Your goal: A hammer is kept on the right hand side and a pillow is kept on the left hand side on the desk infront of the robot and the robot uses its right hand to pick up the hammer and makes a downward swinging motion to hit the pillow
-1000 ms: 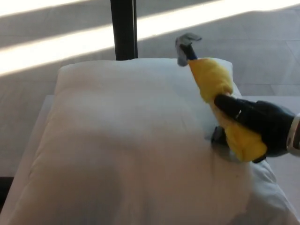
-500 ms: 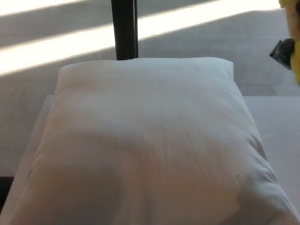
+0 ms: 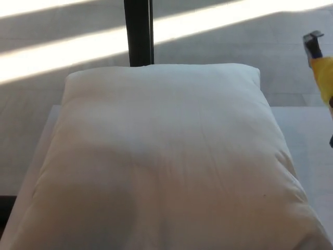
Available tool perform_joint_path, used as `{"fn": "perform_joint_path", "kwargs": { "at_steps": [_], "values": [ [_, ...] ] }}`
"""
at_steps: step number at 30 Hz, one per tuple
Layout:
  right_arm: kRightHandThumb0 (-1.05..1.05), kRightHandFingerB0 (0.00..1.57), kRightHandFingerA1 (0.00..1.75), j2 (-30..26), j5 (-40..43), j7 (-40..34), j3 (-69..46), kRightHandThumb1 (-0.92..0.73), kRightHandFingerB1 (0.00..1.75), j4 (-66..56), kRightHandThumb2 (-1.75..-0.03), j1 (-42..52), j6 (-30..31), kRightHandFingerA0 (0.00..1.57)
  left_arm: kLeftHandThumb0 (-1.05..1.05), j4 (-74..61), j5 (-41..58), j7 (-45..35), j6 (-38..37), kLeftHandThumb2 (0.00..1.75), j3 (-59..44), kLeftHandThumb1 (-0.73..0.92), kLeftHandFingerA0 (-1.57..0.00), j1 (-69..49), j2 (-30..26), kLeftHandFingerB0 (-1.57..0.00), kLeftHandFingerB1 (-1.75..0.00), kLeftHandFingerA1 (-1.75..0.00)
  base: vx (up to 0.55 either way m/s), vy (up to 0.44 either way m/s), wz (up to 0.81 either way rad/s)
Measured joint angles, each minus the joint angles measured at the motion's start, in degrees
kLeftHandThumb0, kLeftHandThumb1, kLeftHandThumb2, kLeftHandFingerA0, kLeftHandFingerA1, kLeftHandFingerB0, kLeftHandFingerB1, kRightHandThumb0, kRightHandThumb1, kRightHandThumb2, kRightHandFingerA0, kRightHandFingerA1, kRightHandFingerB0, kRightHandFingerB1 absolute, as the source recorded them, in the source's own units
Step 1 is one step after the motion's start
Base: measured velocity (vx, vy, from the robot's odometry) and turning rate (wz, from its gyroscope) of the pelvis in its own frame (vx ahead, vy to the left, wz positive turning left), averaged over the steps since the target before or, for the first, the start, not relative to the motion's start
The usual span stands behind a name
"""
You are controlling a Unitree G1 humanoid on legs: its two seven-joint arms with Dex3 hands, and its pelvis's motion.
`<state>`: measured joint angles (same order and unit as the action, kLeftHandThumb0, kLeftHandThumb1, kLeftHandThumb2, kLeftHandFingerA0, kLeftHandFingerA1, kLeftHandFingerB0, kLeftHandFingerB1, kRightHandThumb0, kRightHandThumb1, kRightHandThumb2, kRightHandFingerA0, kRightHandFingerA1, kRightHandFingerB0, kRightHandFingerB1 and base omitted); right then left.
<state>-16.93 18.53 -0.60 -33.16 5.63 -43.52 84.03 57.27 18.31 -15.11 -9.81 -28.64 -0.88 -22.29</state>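
Hammer: a second ago over the pillow's right side in the right hand; half a second ago only a sliver at the picture's upper right corner. Now back at the right edge, grey head up, yellow handle below, clear of the pillow. Hand itself no longer identifiable.

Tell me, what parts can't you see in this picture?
- Right hand: cut off by the head view's right edge, so its grip is unknown.
- Hammer: only the grey head and some yellow handle show; the rest runs off that edge.
- Left hand: not in view.
- Desk: mostly hidden under the pillow.
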Motion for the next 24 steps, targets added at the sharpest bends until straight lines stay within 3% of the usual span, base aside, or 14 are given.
{"fn": "perform_joint_path", "kwargs": {
  "at_steps": [3,4,7,8,12,13,14,15,16,17,18,22,24],
  "values": [
    [-0.16,0.63,1.75,-1.1,-1.9,-0.4,3.3,-0.72,1.47,1.1,-0.79,2.7,-1.3,0.92,-0.57,0.0,0.0,0.0,0.0,0.6,0.0,0.64,-0.67,0.0,0.0,-0.57,-0.42,-0.46,0.0,0.0,0.0],
    [-0.19,0.67,1.75,-1.4,-2.6,-0.5,4.2,-0.64,1.54,1.5,-0.96,3.5,-1.7,0.95,-0.58,-0.1,0.0,0.0,0.0,0.6,0.1,0.63,-0.68,0.0,0.0,-0.58,-0.42,-0.46,0.0,0.0,0.0],
    [-0.23,0.76,1.75,-1.8,-4.1,-0.9,6.7,-0.61,1.49,2.8,-1.02,5.6,-3.1,0.97,-0.59,-0.1,0.0,0.0,0.0,0.6,0.1,0.62,-0.68,0.0,0.0,-0.59,-0.42,-0.45,0.0,0.0,0.0],
    [-0.24,0.68,1.75,-1.9,-4.7,-1.0,7.7,-0.64,1.57,3.3,-0.95,6.5,-3.6,0.96,-0.57,-0.1,0.0,0.0,0.0,0.6,0.1,0.63,-0.68,0.0,0.0,-0.58,-0.42,-0.45,0.0,0.0,0.0],
    [-0.25,0.59,1.75,-2.4,-6.5,-1.6,10.5,-0.67,1.44,5.1,-0.85,8.7,-5.9,0.88,-0.58,-0.1,0.0,0.0,0.0,0.6,0.1,0.63,-0.69,0.0,0.0,-0.58,-0.42,-0.45,0.0,0.0,0.0],
    [-0.28,0.65,1.72,-2.5,-6.9,-1.7,11.0,-0.71,1.36,5.5,-0.87,9.1,-6.3,0.86,-0.58,-0.1,0.0,-0.1,0.0,0.6,0.1,0.63,-0.67,0.0,0.0,-0.58,-0.42,-0.45,0.0,0.0,0.0],
    [-0.31,0.74,1.66,-2.7,-7.4,-1.9,11.8,-0.74,1.28,6.1,-0.79,9.5,-6.9,0.89,-0.58,-0.1,0.0,-0.1,0.0,0.6,0.1,0.62,-0.68,0.0,0.0,-0.59,-0.42,-0.45,0.0,0.0,0.0],
    [-0.28,0.79,1.64,-3.0,-7.8,-2.2,12.5,-0.77,1.32,6.8,-0.75,9.8,-7.6,0.9,-0.59,-0.1,0.0,-0.1,0.0,0.6,0.1,0.63,-0.67,0.0,0.0,-0.59,-0.42,-0.45,0.0,0.0,0.0],
    [-0.33,0.81,1.49,-3.3,-8.4,-2.4,13.3,-0.81,1.19,7.6,-0.76,10.2,-8.2,0.9,-0.59,-0.1,0.0,-0.1,0.0,0.59,0.1,0.62,-0.67,0.0,0.0,-0.6,-0.42,-0.45,0.0,0.0,0.0],
    [-0.33,0.81,1.49,-3.5,-8.9,-2.7,14.0,-0.81,1.19,8.2,-0.76,10.4,-8.7,0.9,-0.59,-0.1,0.0,-0.1,0.0,0.59,0.1,0.62,-0.67,0.0,0.0,-0.6,-0.42,-0.45,0.0,0.0,0.0],
    [-0.28,0.74,1.65,-3.7,-9.3,-2.9,14.6,-0.74,1.34,8.8,-0.78,10.6,-9.1,0.9,-0.59,-0.1,0.0,-0.1,0.0,0.59,0.1,0.61,-0.68,0.0,0.0,-0.61,-0.42,-0.44,0.0,0.0,0.0],
    [-0.24,0.73,1.69,-4.5,-10.9,-3.8,17.5,-0.65,1.36,11.3,-0.85,11.8,-11.9,0.89,-0.58,-0.1,0.0,-0.1,0.0,0.6,0.1,0.61,-0.68,0.0,0.0,-0.6,-0.42,-0.45,0.0,0.0,0.0],
    [-0.18,0.7,1.71,-5.0,-11.5,-4.1,18.6,-0.69,1.39,12.0,-0.75,12.1,-13.4,0.83,-0.58,-0.1,0.0,-0.1,0.0,0.6,0.0,0.62,-0.68,0.0,0.0,-0.59,-0.42,-0.44,0.0,0.0,0.0]
  ]
}}
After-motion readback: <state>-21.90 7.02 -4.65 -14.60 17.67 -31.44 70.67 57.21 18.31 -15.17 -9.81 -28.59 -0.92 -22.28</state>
